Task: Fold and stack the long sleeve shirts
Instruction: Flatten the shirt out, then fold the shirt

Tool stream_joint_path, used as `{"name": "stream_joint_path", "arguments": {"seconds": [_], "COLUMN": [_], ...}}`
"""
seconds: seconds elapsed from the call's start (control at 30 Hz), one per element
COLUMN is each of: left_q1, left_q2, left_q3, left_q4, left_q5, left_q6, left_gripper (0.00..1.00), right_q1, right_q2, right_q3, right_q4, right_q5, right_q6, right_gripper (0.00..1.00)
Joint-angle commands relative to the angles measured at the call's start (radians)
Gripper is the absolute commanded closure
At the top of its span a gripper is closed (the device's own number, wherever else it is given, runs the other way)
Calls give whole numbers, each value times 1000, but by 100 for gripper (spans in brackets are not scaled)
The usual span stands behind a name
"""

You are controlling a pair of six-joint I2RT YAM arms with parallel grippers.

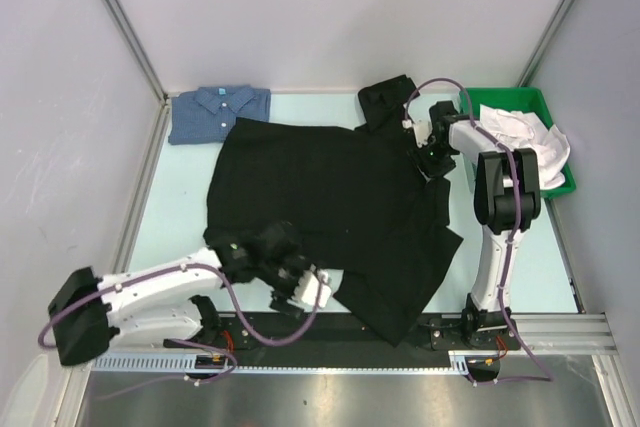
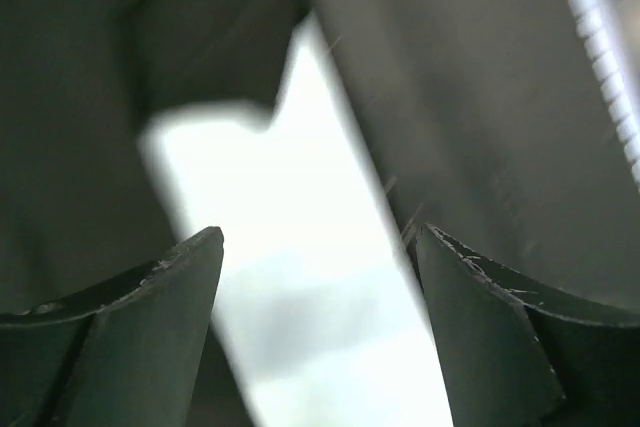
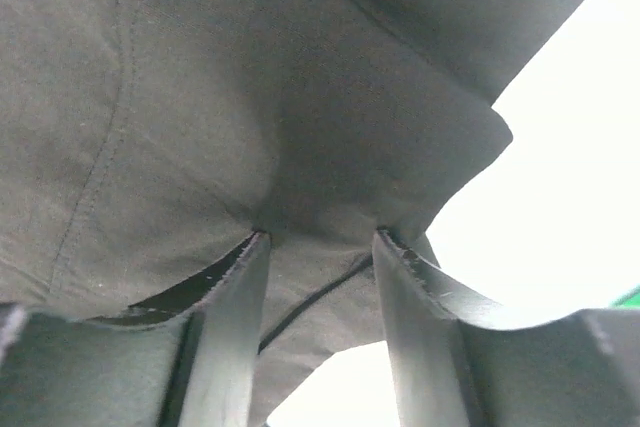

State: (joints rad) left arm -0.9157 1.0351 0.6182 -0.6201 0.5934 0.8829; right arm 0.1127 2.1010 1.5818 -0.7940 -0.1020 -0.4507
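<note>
Two grippers are at one shirt. The right gripper (image 3: pixel 321 234) is half open at a fold of the big black cloth shirt (image 1: pixel 330 197), at its far right side. The left gripper (image 2: pixel 320 232) has its fingers wide apart and holds nothing. It sits low over the pale tabletop (image 1: pixel 175 197), just beside the black shirt's near edge. The black shirt lies spread out in the middle. The small blue button shirt (image 1: pixel 218 112) lies folded in the far left corner, right next to it.
</note>
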Motion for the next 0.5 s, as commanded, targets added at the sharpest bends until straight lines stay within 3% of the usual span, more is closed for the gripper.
{"name": "stream_joint_path", "arguments": {"seconds": [0.0,0.13,0.23,0.33,0.37,0.4,0.47], "left_q1": [-253,-376,-352,-159,-91,35,150], "left_q2": [98,232,264,189,172,154,86], "left_q3": [-12,44,87,77,80,86,89], "left_q4": [290,401,359,225,113,62,-77], "left_q5": [-148,-237,-277,-157,-123,-97,-84], "left_q6": [-188,-232,-242,-202,-171,-139,-21], "left_gripper": [17,21,27,30,30,30,30], "right_q1": [-8,-19,-62,-99,-100,-96,-79], "right_q2": [-137,-357,-555,-770,-826,-870,-1002], "right_q3": [-89,-216,-334,-515,-555,-630,-704], "right_q4": [86,33,-25,-98,-167,-219,-324], "right_q5": [-72,-174,-329,-465,-511,-539,-570], "right_q6": [-17,-46,-133,-331,-458,-532,-731], "right_gripper": [44,38,35,35,36,36,37]}}
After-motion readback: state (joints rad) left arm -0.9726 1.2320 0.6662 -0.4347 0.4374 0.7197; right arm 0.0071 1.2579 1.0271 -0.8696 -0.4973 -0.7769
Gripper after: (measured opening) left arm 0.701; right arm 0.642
